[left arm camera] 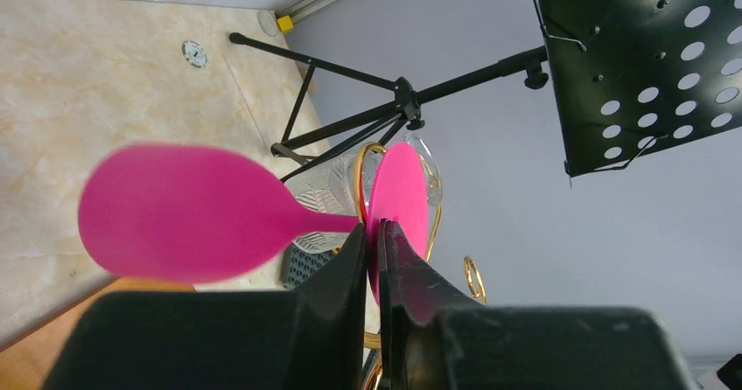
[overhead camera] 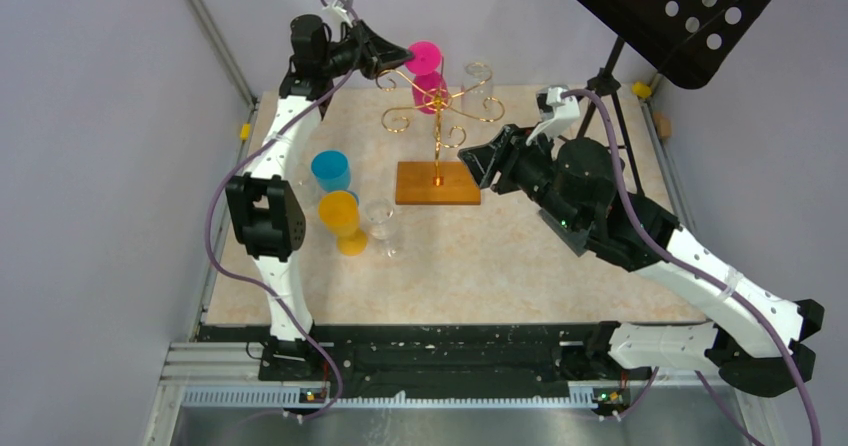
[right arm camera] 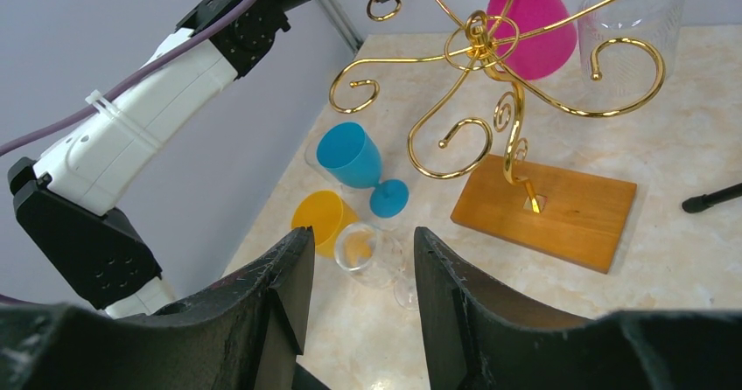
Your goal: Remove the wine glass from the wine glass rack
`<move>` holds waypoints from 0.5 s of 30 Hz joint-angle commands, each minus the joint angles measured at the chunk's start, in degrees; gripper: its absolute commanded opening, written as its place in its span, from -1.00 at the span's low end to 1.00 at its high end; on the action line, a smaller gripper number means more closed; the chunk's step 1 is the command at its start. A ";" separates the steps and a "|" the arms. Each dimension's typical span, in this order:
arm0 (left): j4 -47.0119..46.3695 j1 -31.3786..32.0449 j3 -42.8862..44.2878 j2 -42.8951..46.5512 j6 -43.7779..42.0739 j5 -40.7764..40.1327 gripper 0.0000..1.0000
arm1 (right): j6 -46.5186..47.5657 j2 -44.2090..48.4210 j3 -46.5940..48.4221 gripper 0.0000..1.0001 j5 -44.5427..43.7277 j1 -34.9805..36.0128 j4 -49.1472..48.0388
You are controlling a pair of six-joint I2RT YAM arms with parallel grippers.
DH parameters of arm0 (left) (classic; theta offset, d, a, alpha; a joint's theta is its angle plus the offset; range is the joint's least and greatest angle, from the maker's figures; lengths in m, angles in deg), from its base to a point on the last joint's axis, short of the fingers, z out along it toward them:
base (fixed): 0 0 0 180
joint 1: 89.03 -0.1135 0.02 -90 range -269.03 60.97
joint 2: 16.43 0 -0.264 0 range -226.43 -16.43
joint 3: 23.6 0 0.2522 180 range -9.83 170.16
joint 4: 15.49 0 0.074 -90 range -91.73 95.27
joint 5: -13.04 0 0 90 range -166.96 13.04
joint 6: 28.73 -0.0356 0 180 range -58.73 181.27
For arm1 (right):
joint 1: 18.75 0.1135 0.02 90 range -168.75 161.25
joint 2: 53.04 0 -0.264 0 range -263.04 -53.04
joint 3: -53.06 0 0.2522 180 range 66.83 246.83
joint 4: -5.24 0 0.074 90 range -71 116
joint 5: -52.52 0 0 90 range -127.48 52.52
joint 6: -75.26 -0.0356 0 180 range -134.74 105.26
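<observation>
pink smooth wine glass [overhead camera: 424, 57] hangs bowl-down on the curled gold-wire wine glass rack [right arm camera: 479, 40], left gripper [left arm camera: 374, 231] pinching its flat round foot, right gripper [right arm camera: 359, 263] spread open near the rectangular wooden base [overhead camera: 437, 182].

The left end effector [overhead camera: 398, 64] is at the pink wine glass [overhead camera: 427, 74] hung on the wine glass rack [overhead camera: 438, 118]; the right end effector [overhead camera: 474, 162] sits just right of the rack.

A beige, marbled tabletop [overhead camera: 520, 266] is enclosed by plain walls [overhead camera: 100, 166] of pale grey-violet. A slanted metal post [overhead camera: 205, 26] is seen at the far left corner. A black tripod music stand [overhead camera: 680, 11] with a perforated desk is placed at the far right. The scene is lit evenly and softly.
</observation>
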 commanded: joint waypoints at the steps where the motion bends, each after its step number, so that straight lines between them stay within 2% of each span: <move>1: -0.56 0.82 2.41 0.44 -1.27 -0.28 -0.90 | -0.28 0.26 0.00 -0.06 0.05 -0.54 -2.04; 2: -0.81 0.84 2.40 0.68 -1.03 -0.41 -1.00 | -0.37 0.31 -0.03 -0.06 0.00 -0.48 -2.09; 8: -5.72 0.83 0.30 3.00 2.21 -1.80 -1.00 | -0.34 0.46 -0.29 -0.07 -0.07 -0.47 -2.63; 15: -11.87 0.91 -5.12 7.30 8.81 -8.38 -1.00 | -0.33 0.74 -0.61 -0.07 -0.13 -0.51 -3.11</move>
